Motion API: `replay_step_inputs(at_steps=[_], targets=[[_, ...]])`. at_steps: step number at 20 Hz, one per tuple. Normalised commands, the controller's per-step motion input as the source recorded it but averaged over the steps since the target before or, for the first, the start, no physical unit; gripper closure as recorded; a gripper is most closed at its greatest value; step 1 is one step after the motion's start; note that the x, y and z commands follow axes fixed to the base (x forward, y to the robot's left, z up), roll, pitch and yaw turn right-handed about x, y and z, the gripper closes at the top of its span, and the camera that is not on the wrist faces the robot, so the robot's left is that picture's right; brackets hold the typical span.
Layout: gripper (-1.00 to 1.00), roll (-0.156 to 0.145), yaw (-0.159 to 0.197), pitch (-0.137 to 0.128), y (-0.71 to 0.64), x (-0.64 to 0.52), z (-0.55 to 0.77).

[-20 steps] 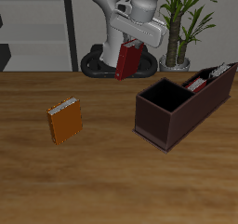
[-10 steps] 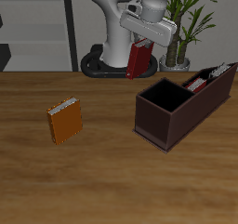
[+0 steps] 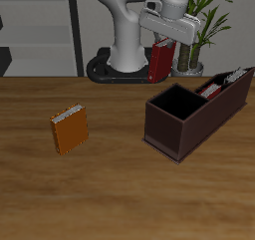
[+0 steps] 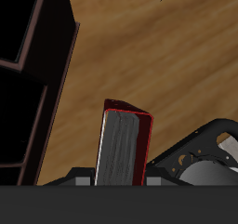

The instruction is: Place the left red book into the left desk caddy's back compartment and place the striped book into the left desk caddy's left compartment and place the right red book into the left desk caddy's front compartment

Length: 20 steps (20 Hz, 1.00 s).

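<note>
- Exterior view: end effector (image 3: 162, 47) is clamped on a red book (image 3: 160, 61), which hangs upright above the desk (image 3: 120, 174), behind the caddy (image 3: 194, 113) and not yet over it. Probably the right red book, since slim books already stand in the caddy's far slots.
- Caddy contents: the big square compartment nearest the desk's front looks empty and dark. The narrower slots at the far end hold at least two books (image 3: 221, 82), one reddish and one pale-striped. Which slot holds which I cannot tell.
- An orange book (image 3: 70, 130) lies well apart on the desk and is not part of the job.
- Risk, as a judgement: the book must cross the caddy's back wall. Carried too low, its bottom edge could clip the rim and twist in the grip.
- Wrist view: the book (image 4: 124, 146) is held end-on, pale pages showing between red covers, with the caddy's (image 4: 42, 51) dark wall beside it.
- Risk: released off-centre, it could catch a divider or drop into the wrong compartment. A tilted book may lean on the wall rather than seat.
</note>
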Motion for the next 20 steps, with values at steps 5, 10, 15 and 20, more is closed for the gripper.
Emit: replay_step_inputs(at_steps=[5,10,15,20], targets=[[1.00,0.002,-0.038,0.005,0.14,0.13,0.08],[1.00,0.020,0.003,-0.030,0.24,0.15,0.16],[1.00,0.021,0.004,0.020,0.21,0.15,0.04],[1.00,0.016,-0.001,-0.003,0.26,0.16,0.06]])
